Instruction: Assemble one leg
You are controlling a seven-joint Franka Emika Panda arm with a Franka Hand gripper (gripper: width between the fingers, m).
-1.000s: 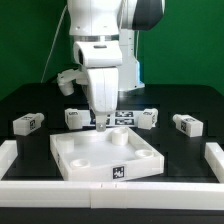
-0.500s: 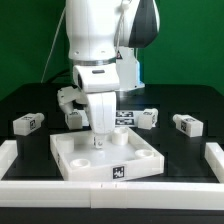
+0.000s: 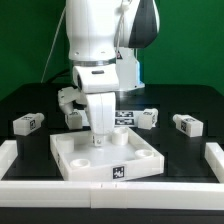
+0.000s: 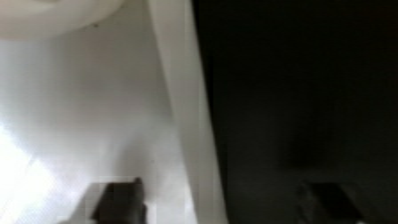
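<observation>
The large white square tray piece lies on the black table in front of the arm. My gripper is down at the tray's back part, towards the exterior view's left. In the wrist view the tray's white wall runs between my two dark fingers, which stand wide apart on either side of it, so my gripper is open. Several small white legs with square tags lie behind: one far left, one partly behind my gripper, one right of centre, one far right.
The marker board lies flat behind the tray between the middle legs. White rails border the table at the front, the left and the right. A green wall stands behind.
The arm lowered its fingers onto the tray's back part; over the last half second it has held still.
</observation>
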